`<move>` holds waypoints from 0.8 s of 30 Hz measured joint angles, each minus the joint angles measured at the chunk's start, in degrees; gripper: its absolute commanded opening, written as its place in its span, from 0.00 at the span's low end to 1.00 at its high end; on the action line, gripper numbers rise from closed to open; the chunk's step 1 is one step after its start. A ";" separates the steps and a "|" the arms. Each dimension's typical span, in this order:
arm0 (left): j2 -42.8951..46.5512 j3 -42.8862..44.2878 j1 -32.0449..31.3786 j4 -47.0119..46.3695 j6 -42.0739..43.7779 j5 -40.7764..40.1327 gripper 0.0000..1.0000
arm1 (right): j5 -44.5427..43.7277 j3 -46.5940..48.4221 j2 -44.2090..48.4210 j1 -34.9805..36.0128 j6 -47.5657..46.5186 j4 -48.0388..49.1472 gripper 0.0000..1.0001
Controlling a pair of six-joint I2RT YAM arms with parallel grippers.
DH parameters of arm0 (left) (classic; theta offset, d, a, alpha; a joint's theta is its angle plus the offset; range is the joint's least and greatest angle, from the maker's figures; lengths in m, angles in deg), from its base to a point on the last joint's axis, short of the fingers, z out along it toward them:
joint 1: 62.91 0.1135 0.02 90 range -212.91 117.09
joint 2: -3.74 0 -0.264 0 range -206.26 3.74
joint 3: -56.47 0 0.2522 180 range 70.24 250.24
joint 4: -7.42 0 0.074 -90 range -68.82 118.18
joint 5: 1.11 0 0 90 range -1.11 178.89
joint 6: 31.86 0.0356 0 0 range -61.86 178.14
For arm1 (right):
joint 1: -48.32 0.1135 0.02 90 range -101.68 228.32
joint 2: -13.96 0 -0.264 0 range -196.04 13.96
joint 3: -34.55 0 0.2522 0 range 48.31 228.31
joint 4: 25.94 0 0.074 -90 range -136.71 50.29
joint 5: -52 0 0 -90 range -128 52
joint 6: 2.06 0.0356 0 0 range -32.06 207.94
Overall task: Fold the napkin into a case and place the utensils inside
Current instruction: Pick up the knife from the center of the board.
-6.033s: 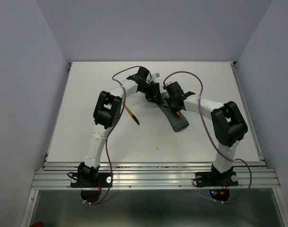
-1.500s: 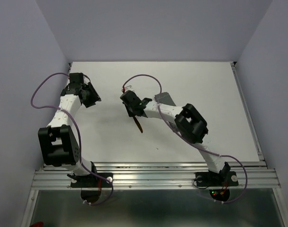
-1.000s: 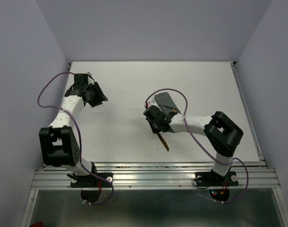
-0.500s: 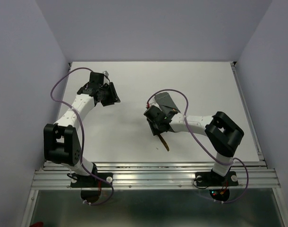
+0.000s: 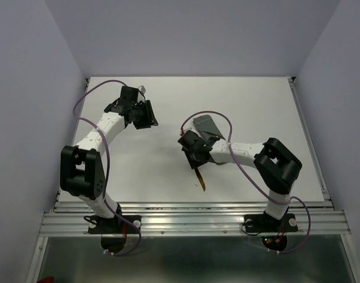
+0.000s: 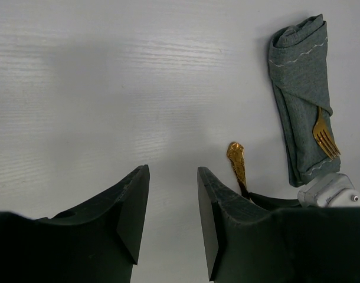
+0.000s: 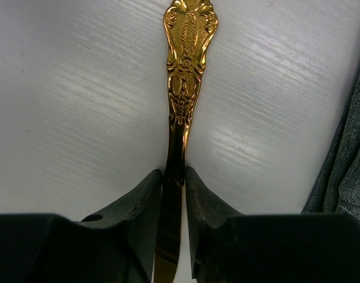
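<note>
The napkin lies folded as a narrow dark grey case [image 5: 205, 125] [image 6: 299, 88] right of the table's middle. A gold fork [image 6: 325, 137] sticks out of the case's near end. My right gripper [image 5: 197, 167] [image 7: 174, 177] hangs just in front of the case and is shut on a second gold utensil [image 5: 202, 181] [image 7: 187, 71]. This utensil's blade points toward the near edge, low over the table. My left gripper [image 5: 149, 117] [image 6: 171, 200] hovers open and empty over bare table, left of the case.
The white table [image 5: 121, 171] has raised walls at the back and sides and a metal rail [image 5: 186, 218] along the near edge. A purple cable [image 5: 212, 118] loops over the case from my right arm.
My left arm has swung rightward from the far left toward the middle, staying open. My right gripper moved toward the near edge, and the utensil's blade turned slightly toward the near edge.
</note>
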 measured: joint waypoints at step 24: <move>-9.90 8.79 -2.38 0.42 -1.79 0.98 0.49 | -2.60 0.48 4.61 -3.19 -6.73 -3.52 0.01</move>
